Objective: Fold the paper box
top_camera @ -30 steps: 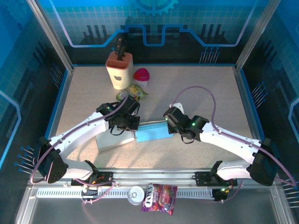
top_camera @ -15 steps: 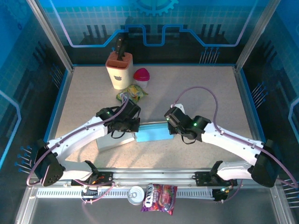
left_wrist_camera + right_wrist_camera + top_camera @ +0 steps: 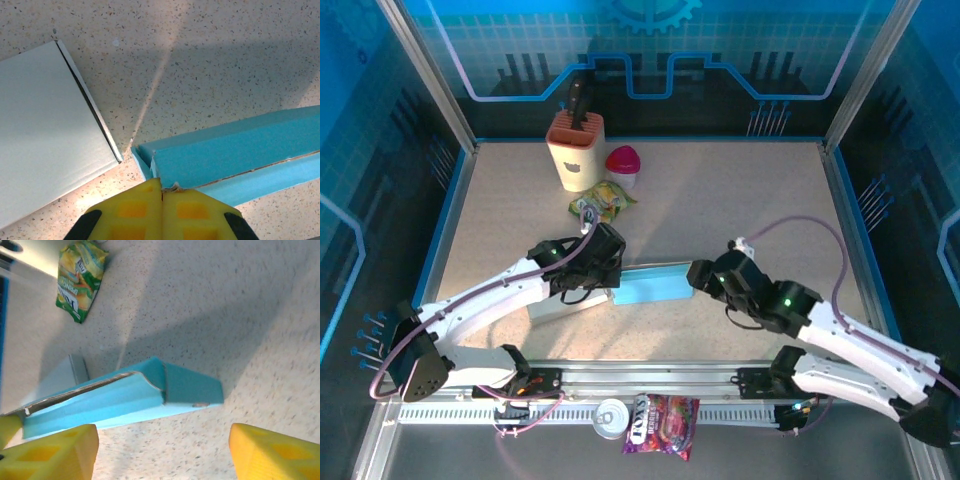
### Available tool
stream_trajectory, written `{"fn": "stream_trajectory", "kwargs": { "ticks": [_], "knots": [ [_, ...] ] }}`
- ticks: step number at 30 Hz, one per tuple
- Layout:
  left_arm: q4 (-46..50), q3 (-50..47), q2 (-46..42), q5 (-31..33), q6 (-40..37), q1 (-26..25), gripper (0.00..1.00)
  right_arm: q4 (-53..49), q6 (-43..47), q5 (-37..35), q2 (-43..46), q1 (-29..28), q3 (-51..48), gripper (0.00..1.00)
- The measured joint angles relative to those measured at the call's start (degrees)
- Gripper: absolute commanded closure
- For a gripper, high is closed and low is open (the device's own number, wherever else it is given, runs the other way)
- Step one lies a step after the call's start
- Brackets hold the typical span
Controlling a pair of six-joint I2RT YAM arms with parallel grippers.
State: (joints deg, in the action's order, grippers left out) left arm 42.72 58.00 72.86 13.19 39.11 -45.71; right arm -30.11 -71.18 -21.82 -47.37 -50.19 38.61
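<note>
While the opened-up blue paper box (image 3: 648,284) lies low-centre in the top view, long axis left to right on the speckled beige tabletop (image 3: 750,200), it looks only part formed. In the right wrist view its top seam (image 3: 95,385) gapes and the right end panel stands folded over.

Likely step: re-gripping the right end to work that fold. To do it well, hold the left end as a fixed anchor, bring the free fingers in square to the end panel, catch one wall rather than the whole sleeve, and bend along the printed crease. The card is thin and would likely buckle or slide if pushed.

Left gripper (image 3: 161,200): yellow pads pressed together with no gap, seemingly pinching the box's lower-left corner edge, bottom centre of the left wrist view.

Right gripper (image 3: 162,455): fingers spread wide and holding nothing. The box's right end sits just above the gap between them, not touching.

White flat cardboard sheet (image 3: 45,130) lies just left of the box, apart from it. Green-and-yellow snack packet (image 3: 80,277) sits in the upper left, well apart.
</note>
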Motion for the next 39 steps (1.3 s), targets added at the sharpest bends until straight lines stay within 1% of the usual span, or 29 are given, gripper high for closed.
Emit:
{"fn": "stream_trajectory", "kwargs": {
  "ticks": [2, 4, 9, 15, 19, 23, 27, 30, 31, 34, 36, 38, 39],
  "knots": [
    [0.0, 0.0, 0.0, 0.3, 0.0, -0.3, 1.00, 3.7, -7.9, 0.5, 2.2, 0.0, -4.5, 0.17],
    [0.0, 0.0, 0.0, 0.5, 0.0, -0.6, 1.00, 6.8, -14.4, 1.1, 2.3, 0.0, -6.9, 0.15],
    [-0.1, -0.1, 0.0, 0.8, 0.0, -1.0, 1.00, 11.7, -25.2, 1.4, -0.3, -0.5, -6.1, 0.12],
    [-0.3, -0.2, 0.0, 1.2, 0.0, -1.6, 1.00, 16.4, -34.6, 1.5, -5.8, -1.6, -5.1, 0.13],
    [-0.5, -0.2, 0.0, 1.6, 0.0, -2.5, 1.00, 18.7, -37.5, 1.5, -10.0, -1.6, -4.9, 0.15],
    [-0.8, -0.4, 0.0, 2.1, 0.2, -3.0, 1.00, 21.6, -38.9, 1.6, -13.7, -1.2, -3.7, 0.22],
    [-1.0, -0.4, 0.0, 2.3, 0.9, -3.1, 1.00, 24.5, -39.6, 2.1, -16.3, -0.7, -3.5, 0.37],
    [-1.0, -0.5, 0.0, 2.5, 1.1, -3.2, 1.00, 25.7, -40.0, 2.4, -16.7, -0.6, -3.5, 0.45],
    [-1.1, -0.5, 0.0, 2.5, 1.1, -3.2, 1.00, 25.7, -40.0, 2.4, -16.7, -0.6, -3.5, 0.46],
    [-1.1, -0.5, -0.1, 2.4, 1.2, -3.2, 0.90, 25.8, -40.3, 2.4, -16.7, -0.6, -3.6, 0.51],
    [-1.1, -0.9, -0.5, 2.0, 1.5, -3.3, 0.81, 25.7, -40.5, 2.3, -16.6, -0.6, -3.6, 0.54],
    [-1.0, -1.7, -1.5, 1.2, 2.0, -3.8, 0.79, 25.7, -40.5, 2.1, -16.3, -0.6, -3.6, 0.54],
    [-1.0, -2.1, -2.4, 0.7, 2.4, -4.0, 0.76, 25.7, -40.5, 1.9, -16.2, -0.6, -3.7, 0.54]
  ]
}}
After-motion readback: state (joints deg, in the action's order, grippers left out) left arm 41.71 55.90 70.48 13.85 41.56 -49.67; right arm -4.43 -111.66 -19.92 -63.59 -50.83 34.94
